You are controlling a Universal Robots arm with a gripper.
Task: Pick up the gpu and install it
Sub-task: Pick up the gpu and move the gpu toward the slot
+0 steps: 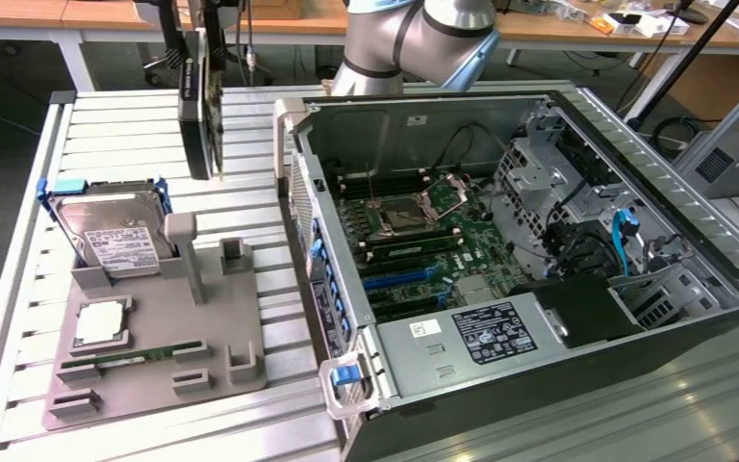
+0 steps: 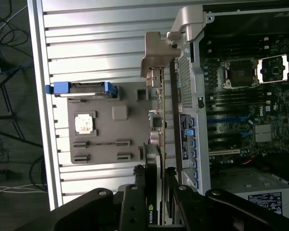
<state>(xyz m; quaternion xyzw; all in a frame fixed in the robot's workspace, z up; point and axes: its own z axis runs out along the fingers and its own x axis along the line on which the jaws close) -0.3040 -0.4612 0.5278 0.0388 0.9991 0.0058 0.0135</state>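
Observation:
The gpu [image 1: 197,106] hangs edge-on in the air, a thin black card held upright above the slatted table, to the exterior view's left of the open computer case [image 1: 472,337]. My gripper [image 1: 203,24] is shut on its upper end. In the wrist view the gpu [image 2: 157,144] runs away from my gripper [image 2: 156,195], with its silver end bracket [image 2: 156,53] at the far tip. The card is over the gap between the grey parts holder [image 2: 115,139] and the case's rear wall [image 2: 188,86]. The motherboard [image 1: 434,231] with blue slots [image 1: 402,279] lies exposed inside the case.
The grey parts holder [image 1: 165,356] carries a silver hard drive in a blue frame [image 1: 113,231], a square processor [image 1: 100,325] and a slim memory stick [image 1: 132,358]. A power supply [image 1: 498,332] and drive cages [image 1: 575,192] crowd the case's near and right sides.

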